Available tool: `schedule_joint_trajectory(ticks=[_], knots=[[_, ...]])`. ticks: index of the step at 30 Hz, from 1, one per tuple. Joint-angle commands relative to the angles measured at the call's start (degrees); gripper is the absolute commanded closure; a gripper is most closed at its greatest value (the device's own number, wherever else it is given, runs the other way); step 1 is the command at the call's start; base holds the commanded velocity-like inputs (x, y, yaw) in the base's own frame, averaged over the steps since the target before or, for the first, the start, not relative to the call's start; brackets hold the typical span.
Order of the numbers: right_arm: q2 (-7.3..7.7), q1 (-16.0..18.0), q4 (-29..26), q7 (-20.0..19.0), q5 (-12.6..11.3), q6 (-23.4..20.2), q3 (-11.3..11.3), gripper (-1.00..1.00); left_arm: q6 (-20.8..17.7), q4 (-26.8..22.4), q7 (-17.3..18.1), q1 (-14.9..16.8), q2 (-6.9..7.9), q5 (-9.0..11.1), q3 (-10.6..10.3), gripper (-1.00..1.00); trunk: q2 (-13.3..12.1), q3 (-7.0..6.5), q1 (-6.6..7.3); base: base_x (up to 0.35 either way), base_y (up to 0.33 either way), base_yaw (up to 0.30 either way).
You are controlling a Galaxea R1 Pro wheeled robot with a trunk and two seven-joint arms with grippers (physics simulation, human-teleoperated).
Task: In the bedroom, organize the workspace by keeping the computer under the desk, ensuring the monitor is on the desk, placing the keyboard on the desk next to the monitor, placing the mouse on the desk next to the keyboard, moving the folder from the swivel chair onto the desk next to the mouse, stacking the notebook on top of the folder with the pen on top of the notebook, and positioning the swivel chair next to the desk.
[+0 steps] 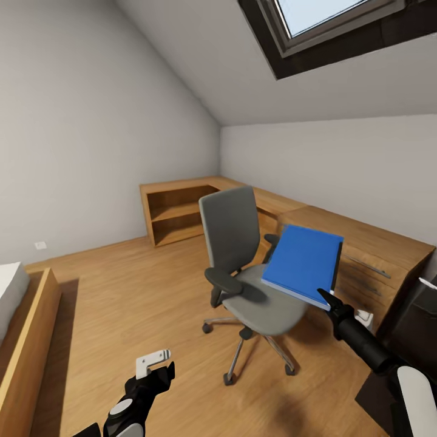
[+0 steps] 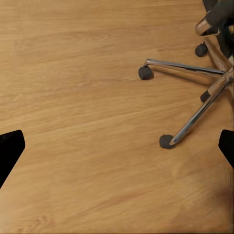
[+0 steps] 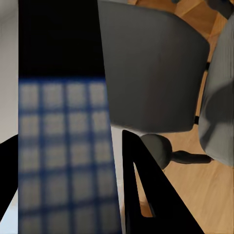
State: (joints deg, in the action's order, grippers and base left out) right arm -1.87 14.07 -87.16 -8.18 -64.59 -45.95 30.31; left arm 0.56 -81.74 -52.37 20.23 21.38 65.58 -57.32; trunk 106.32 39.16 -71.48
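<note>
Right gripper point(image 1: 328, 301): our jaws pinch the flat blue folder point(image 1: 303, 264) by one corner, above the grey swivel chair point(image 1: 249, 267) | left gripper point(image 1: 159, 363): jaws wide, empty | risk: corner hold may slip while we swing toward the wooden corner table point(image 1: 364, 243).

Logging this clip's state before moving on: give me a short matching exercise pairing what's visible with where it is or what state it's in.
Things:
1. blue flat folder
2. grey swivel chair
3. left hand
4. light wooden corner desk

States:
A. open, over bare wooden floor
B. runs along the far walls
C. held in the right hand, raised above the seat
D. stands on the floor, seat bare

Pairs: 1-C, 2-D, 3-A, 4-B
</note>
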Motion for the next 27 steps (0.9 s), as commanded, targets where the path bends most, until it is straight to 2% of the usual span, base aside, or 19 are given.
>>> schedule_joint_trajectory(ticks=[1, 21, 23, 25, 27], knots=[[-0.06, 0.1, 0.0, -0.3, 0.3, -0.4, 0.2, 1.0, 0.1, -0.1, -0.3, 0.1, 0.06, 0.3, -0.1, -1.0, -0.4, -0.13, 0.23, 0.0, 0.0, -0.266], [-0.14, 0.1, 0.0, -0.4, 0.3, -0.4, 0.2, 1.0, 0.0, 0.6, -0.2, 0.1, -0.04, 0.6, -0.2, -1.0, -8.4, -3.72, 4.62, 0.0, 0.0, -0.268], [-0.45, 0.1, -0.1, -0.4, 0.3, -0.4, 0.2, 1.0, -0.4, 4.0, 0.1, 0.1, -1.27, 0.7, 0.0, -1.0, -9.2, -4.08, 5.06, 0.0, 0.0, -0.268], [-0.73, 0.1, -0.2, -0.4, 0.3, -0.4, 0.2, 1.0, -1.1, 8.2, 0.4, 0.1, -3.56, 0.8, 0.4, -1.0, -10.0, -4.44, 5.5, 0.0, 0.0, -0.268], [-0.91, 0.1, -0.3, -0.4, 0.3, -0.4, 0.2, 1.0, -3.1, 14.5, 0.6, 0.1, -7.41, 0.7, 2.8, -1.0, -10.8, -4.79, 5.94, 0.0, 0.0, -0.269]])
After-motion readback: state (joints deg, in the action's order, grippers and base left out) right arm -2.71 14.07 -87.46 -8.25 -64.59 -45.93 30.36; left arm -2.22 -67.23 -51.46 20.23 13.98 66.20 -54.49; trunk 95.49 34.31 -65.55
